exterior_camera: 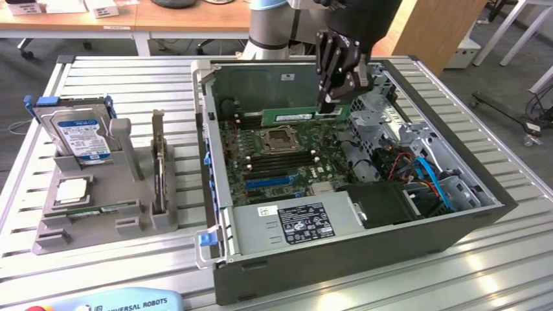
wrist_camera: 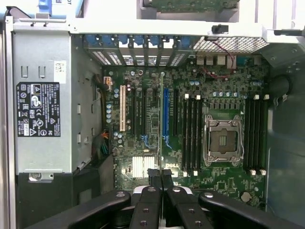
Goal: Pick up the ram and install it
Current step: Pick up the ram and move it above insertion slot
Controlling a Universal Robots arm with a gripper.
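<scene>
The ram [exterior_camera: 294,116] is a long green stick held level above the motherboard [exterior_camera: 276,165] inside the open computer case [exterior_camera: 449,233]. My gripper [exterior_camera: 333,107] is shut on its end toward the exterior view's right, pointing down into the case. In the wrist view the ram [wrist_camera: 160,129] shows edge-on as a thin line running out from between my gripper's [wrist_camera: 158,177] black fingers, over the expansion slots. The black memory slots [wrist_camera: 190,136] lie beside the open processor socket [wrist_camera: 222,140], apart from the ram.
A grey holder [exterior_camera: 103,223] at the exterior view's left carries a hard drive [exterior_camera: 82,133], a square silver processor chip [exterior_camera: 72,189] and an upright card [exterior_camera: 158,162]. The power supply [exterior_camera: 294,223] and cables [exterior_camera: 428,178] crowd the case's near side.
</scene>
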